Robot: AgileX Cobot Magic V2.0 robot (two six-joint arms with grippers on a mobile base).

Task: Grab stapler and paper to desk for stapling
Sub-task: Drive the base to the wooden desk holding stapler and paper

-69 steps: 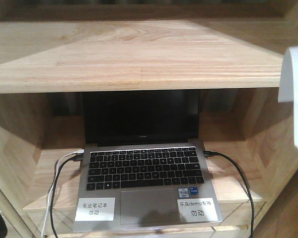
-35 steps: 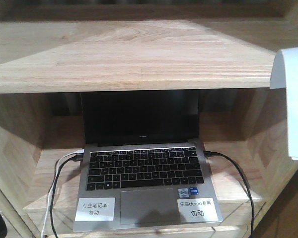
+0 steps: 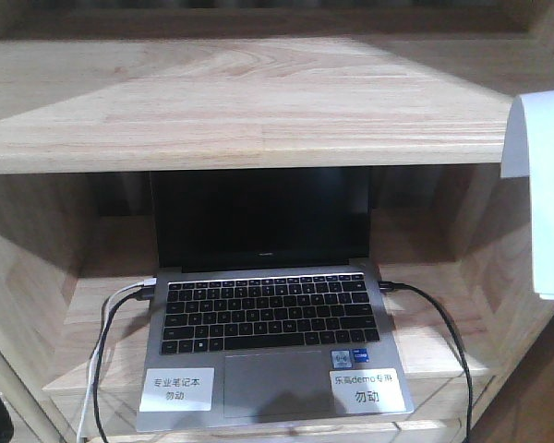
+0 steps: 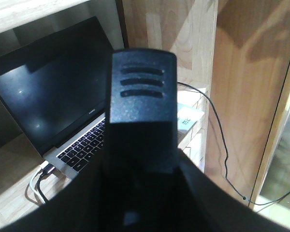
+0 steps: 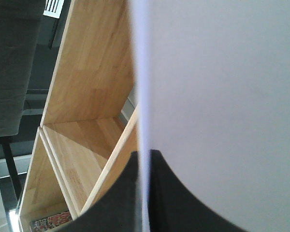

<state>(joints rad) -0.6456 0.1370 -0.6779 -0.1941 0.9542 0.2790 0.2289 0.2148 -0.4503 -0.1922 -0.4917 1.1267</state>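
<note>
L fingers (image 4: 208,210) closed on a black ribbed body, prob. the stapler (image 4: 142,96), which projects ahead of them. Laptop (image 4: 53,106) lies beyond. R fingers (image 5: 171,203) pinch the paper (image 5: 222,96) at its edge; the sheet extends past them.

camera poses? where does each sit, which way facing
Front-facing: faces the shelf unit, tilted down at the laptop; paper at right edge; no arm clearly shown.
Left wrist: behind the left hand holding the stapler, facing the laptop.
Right wrist: behind the right hand pinching the paper, shelf compartments beyond.
Shared: laptop, front and left wrist; paper, front and right wrist.
</note>
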